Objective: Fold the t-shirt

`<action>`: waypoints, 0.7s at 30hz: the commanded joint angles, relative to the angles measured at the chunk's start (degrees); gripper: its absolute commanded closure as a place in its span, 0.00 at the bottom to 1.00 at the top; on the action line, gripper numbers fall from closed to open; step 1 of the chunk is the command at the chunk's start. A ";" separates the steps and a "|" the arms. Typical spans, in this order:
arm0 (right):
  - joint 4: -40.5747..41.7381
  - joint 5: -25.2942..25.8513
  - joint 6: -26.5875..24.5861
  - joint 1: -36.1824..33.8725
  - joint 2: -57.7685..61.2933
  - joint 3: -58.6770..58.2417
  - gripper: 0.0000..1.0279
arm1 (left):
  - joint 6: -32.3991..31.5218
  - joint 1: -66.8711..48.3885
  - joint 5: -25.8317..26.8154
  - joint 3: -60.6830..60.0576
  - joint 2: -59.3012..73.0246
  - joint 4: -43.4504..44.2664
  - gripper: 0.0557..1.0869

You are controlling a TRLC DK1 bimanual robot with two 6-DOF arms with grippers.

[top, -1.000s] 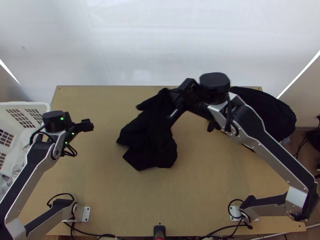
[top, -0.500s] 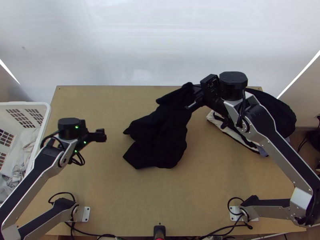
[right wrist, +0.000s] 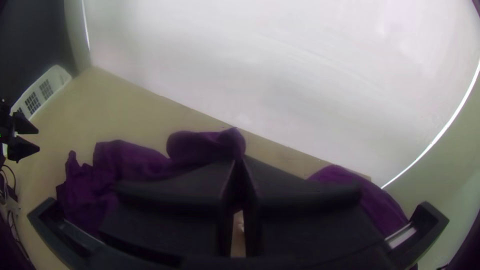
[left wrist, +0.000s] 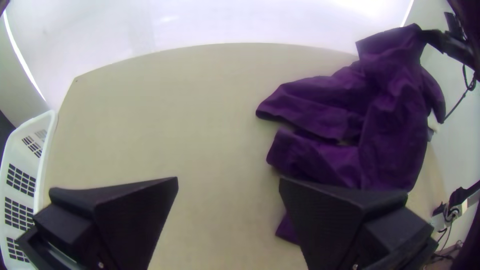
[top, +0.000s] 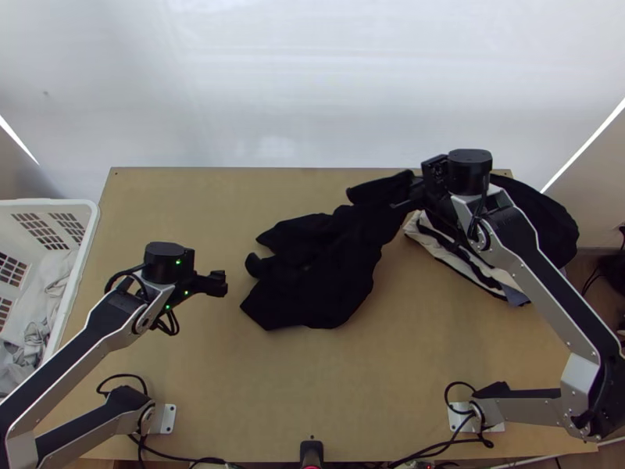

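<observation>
- Laundry basket (top: 88, 223), white plastic, slotted walls: at the table's (top: 183, 211) left edge; contains crumpled pale cloth (top: 47, 301), heaped low inside.
- Left gripper (left wrist: 228, 181): over the table's left half, close to the shirt's left edge; fingers spread, nothing between them.
- T-shirt (top: 320, 273), dark, one: bunched across the table's middle, loose flaps toward the left edge, upper part drawn toward the far right corner. Unfolded.
- Step in hand, as judged: opening out and arranging the shirt, ahead of any fold.
- Next move, as judged: left gripper to take a loose flap or hem on the shirt's left side, both then to draw the cloth taut and lay it flat. Risk: catching two layers at once.
- Right gripper (right wrist: 239, 161): toward the table's far right corner, pinching a gathered upper portion of the shirt.
- Garment pile (top: 543, 215), dark piece over cream cloth (top: 437, 245): at the far right corner, beneath the right arm (top: 539, 273).
</observation>
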 commanded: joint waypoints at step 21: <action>1.05 1.27 0.30 -7.68 -9.15 -9.20 0.97 | -0.07 -10.70 -0.02 -0.15 3.57 -0.30 0.04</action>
